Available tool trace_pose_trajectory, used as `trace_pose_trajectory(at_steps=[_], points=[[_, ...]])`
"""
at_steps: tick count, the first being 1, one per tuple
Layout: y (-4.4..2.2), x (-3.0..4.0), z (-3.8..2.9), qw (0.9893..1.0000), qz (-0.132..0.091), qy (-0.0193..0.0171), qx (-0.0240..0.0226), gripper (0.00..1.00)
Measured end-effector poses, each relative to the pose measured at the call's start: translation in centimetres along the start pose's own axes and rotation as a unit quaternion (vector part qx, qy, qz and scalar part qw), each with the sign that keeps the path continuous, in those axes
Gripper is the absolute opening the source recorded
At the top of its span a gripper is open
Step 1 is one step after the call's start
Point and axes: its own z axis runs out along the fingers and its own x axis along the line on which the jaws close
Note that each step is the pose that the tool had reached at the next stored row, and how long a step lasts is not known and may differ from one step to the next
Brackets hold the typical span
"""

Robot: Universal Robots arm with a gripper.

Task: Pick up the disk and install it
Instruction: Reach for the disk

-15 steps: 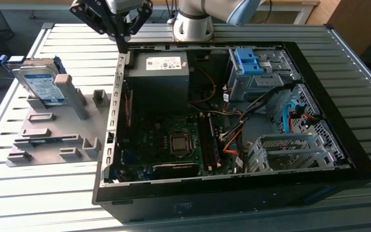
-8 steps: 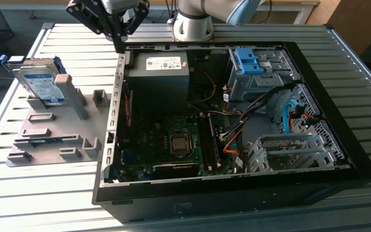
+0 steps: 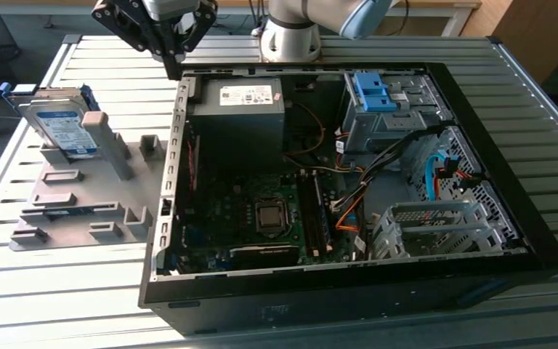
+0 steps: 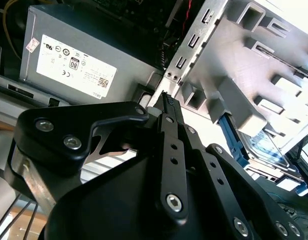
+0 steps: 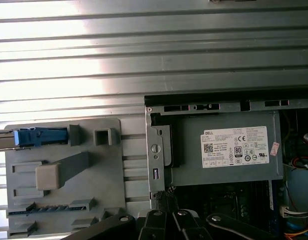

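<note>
The disk [image 3: 58, 122], silver with a white-and-blue label and a blue frame, leans upright in the grey fixture [image 3: 85, 211] at the exterior view's left. The first wrist view shows the disk [image 5: 34, 136] edge-on, and in the second wrist view the disk [image 4: 273, 152] is partly hidden behind the fixture's posts. My gripper [image 3: 172, 70] hangs over the back left corner of the open computer case [image 3: 357, 291], to the right of the disk and apart from it. Its black fingers [image 4: 167, 107] are shut with nothing between them. In the first wrist view the gripper [image 5: 167, 194] sits over the case's edge.
The grey power-supply box [image 3: 245, 109] lies just inside the case near the gripper. A drive cage with a blue latch [image 3: 376, 91] stands at the case's far right, with cables and a metal bracket [image 3: 434, 225] nearby. The slatted metal table [image 3: 66, 291] surrounds everything.
</note>
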Motion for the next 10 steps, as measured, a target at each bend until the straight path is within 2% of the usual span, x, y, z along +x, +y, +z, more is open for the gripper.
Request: trace_pose_trajectory(at_steps=[10], points=[[-0.01,0.61,-0.01,1.0000,0.000,0.0001,0.0001,0.11]])
